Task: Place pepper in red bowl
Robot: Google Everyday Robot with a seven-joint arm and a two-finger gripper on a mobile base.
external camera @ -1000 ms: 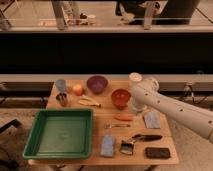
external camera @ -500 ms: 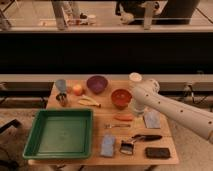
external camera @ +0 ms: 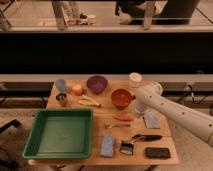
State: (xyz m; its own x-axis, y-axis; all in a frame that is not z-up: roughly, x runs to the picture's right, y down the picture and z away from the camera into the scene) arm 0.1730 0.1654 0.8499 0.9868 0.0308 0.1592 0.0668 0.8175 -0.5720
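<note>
The pepper (external camera: 124, 118) is slim and orange-red. It lies flat on the wooden table (external camera: 165, 150), just in front of the red bowl (external camera: 121, 98). The glossy bowl stands at the table's middle right and looks empty. My white arm (external camera: 172, 114) reaches in from the right and bends down beside the bowl. The gripper (external camera: 136, 112) hangs low over the table, right of the pepper's end and in front of the bowl's right side. It holds nothing that I can see.
A purple bowl (external camera: 97, 83), apple (external camera: 77, 89), banana (external camera: 89, 102), blue cup (external camera: 61, 85) and metal cup (external camera: 62, 99) stand at the back left. A white cup (external camera: 135, 79) is behind the arm. A green tray (external camera: 60, 132) fills the front left. A blue sponge (external camera: 107, 146), brush (external camera: 146, 137) and dark block (external camera: 157, 152) lie in front.
The arm has barely moved, and the gripper is still beside the pepper. The pepper and the bowl have not moved.
</note>
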